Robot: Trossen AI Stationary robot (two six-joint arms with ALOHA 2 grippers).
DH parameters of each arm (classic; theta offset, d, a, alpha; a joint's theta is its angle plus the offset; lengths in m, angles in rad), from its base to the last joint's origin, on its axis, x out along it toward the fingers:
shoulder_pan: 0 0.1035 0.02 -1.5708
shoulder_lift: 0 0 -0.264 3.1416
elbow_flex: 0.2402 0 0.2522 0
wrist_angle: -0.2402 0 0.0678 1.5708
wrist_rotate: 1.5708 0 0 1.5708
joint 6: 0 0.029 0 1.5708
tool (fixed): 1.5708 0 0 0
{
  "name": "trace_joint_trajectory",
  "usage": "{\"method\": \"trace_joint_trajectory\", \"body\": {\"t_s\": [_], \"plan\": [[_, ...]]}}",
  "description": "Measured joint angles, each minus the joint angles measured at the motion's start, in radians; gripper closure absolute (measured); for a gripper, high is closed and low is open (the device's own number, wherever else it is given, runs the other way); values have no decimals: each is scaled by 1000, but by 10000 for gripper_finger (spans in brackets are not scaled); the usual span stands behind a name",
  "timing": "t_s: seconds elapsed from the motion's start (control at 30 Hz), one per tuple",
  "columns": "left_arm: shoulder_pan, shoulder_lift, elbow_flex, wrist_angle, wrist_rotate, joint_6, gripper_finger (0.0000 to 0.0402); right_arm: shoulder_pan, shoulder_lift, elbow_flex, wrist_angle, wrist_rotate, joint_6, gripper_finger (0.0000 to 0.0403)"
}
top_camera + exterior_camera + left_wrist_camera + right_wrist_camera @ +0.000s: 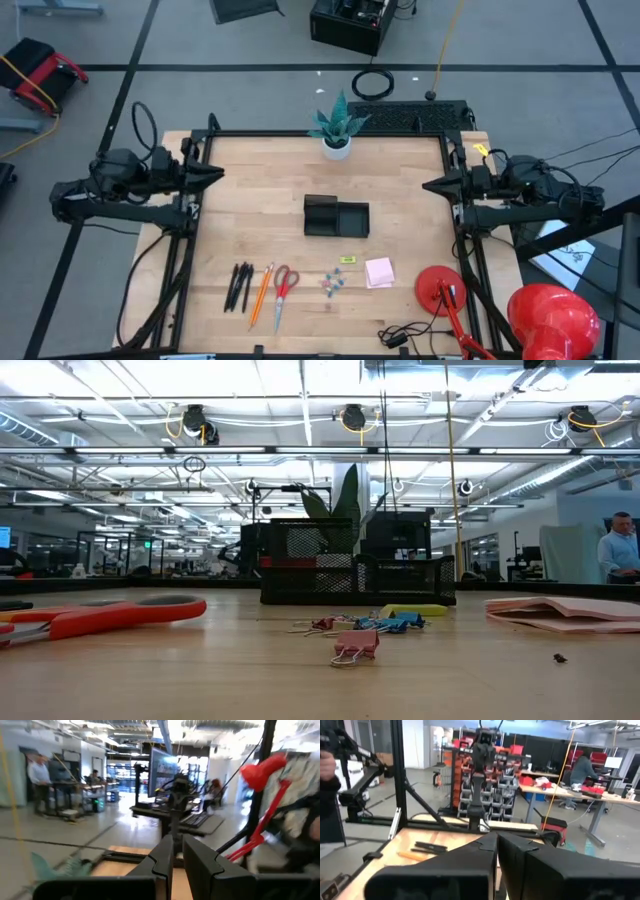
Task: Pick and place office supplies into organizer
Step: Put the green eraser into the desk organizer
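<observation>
I see nothing in the small black plastic organizer (336, 216) yet; my left tool (215, 174) sits slightly open and my right tool (432, 185) clenched, both empty.

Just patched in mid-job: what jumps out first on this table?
The black mesh organizer sits at the table's centre, with the potted plant at the far edge behind it. Along the near edge runs a row of supplies: black pens, orange pencil, red-handled scissors, binder clips and pink sticky-note pad. The red lamp crowds the near right corner, while the left hand and right hand wait at opposite sides, the left slightly open, the right shut.
</observation>
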Motion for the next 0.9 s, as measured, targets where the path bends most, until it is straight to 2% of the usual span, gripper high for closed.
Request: {"method": "trace_joint_trajectory", "body": {"t_s": [0.13, 0.27, 0.33, 0.53, 0.67, 0.77, 0.9], "plan": [[0, 57, 0, -48, -17, 155, 355, 3, 19, -3, -22, -1, 10, 394], [-3, 99, -6, -144, -18, 172, 355, 23, 20, -67, -29, -2, 58, 394], [-13, 108, -55, -131, -19, 162, 355, 38, 16, -118, -21, -1, 85, 394], [-41, 99, -342, 214, -22, 131, 355, 87, -18, -307, 172, 3, 106, 394], [-58, 36, -500, 427, -39, 82, 355, 114, -74, -380, 244, 11, 93, 394], [-64, -36, -571, 450, -40, 83, 355, 137, -130, -410, 229, 53, 87, 394], [-68, -92, -614, 406, -31, 77, 355, 149, -190, -448, 215, 57, 45, 394]]}}
